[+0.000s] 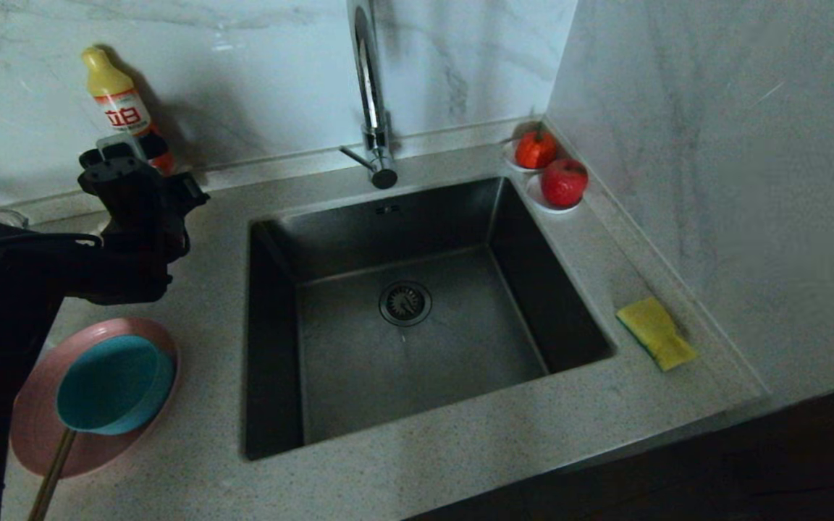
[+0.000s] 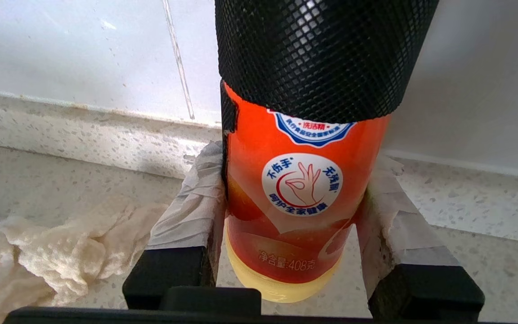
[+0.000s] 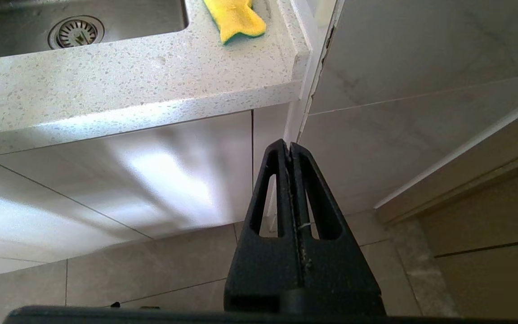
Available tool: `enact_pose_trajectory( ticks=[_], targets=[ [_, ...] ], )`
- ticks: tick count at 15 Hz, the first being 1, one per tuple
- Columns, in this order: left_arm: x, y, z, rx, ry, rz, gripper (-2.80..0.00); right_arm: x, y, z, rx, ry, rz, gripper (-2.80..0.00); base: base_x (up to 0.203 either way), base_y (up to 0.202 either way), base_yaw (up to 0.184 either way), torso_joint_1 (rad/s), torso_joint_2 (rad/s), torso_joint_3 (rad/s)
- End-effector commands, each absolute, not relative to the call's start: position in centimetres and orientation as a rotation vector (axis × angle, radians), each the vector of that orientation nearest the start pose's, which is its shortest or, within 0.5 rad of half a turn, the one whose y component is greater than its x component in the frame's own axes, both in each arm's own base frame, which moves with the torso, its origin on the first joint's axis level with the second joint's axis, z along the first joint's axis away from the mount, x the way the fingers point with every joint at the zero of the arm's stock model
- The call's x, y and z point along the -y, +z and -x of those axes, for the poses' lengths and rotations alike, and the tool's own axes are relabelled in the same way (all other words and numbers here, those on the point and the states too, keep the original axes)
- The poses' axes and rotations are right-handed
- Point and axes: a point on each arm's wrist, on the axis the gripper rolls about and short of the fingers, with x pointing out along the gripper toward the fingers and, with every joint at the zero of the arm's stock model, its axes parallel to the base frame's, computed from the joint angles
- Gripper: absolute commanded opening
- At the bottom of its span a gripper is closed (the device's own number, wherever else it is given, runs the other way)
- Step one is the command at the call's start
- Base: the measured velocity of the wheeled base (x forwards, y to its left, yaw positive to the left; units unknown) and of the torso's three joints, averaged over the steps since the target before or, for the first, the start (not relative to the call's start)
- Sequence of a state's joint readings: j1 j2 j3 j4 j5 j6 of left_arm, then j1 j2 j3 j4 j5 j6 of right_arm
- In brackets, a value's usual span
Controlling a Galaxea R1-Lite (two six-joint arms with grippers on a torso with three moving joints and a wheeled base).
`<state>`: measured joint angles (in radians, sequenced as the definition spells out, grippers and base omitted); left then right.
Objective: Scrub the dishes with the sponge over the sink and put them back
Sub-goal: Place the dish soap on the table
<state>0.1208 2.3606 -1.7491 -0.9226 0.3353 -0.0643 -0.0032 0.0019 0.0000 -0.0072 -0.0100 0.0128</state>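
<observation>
Speckled grey countertop (image 1: pixel 460 434) carries the teal bowl (image 1: pixel 114 383) on the pink plate (image 1: pixel 40 427) nearest, the sink (image 1: pixel 417 318) mid-counter, the sponge (image 1: pixel 654 333) at its right. Farther back, the left gripper (image 2: pixel 292 202) grasps the detergent bottle (image 2: pixel 299 202). In front of the counter and above its height, the right gripper (image 3: pixel 291 148) hangs clenched.

On the orange label of the detergent bottle (image 2: pixel 304 189) I can read 洗洁精 in the blue-edged badge at twelve o'clock, 不伤手 and 无残留 around a hand sign in the white circle, 呵护全家健康 along its six o'clock edge, and 净含量:408克 lowest of all.
</observation>
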Motion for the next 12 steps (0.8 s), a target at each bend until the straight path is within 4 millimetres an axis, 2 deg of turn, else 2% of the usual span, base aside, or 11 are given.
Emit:
enact_pose_trajectory(
  ticks=[1,3,10,12],
  targets=[
    [-7.3,20.6,-48.9,0.335,0.455,0.095,-2.8,0.0,7.6,2.3,0.006,-0.014,-0.012,-2.8,0.0,0.0,0.0,0.0,0.0,0.0],
    [-7.8,20.3,-49.0,0.306,0.461,0.09,-2.8,0.0,7.6,2.3,0.006,-0.014,-0.014,-2.8,0.0,0.0,0.0,0.0,0.0,0.0],
    [-11.2,19.4,-47.9,0.288,0.418,0.056,-2.8,0.0,7.6,2.3,0.006,-0.013,-0.012,-2.8,0.0,0.0,0.0,0.0,0.0,0.0],
    [-11.6,19.2,-47.8,0.285,0.411,0.057,-2.8,0.0,7.6,2.3,0.006,-0.014,-0.014,-2.8,0.0,0.0,0.0,0.0,0.0,0.0]
  ],
)
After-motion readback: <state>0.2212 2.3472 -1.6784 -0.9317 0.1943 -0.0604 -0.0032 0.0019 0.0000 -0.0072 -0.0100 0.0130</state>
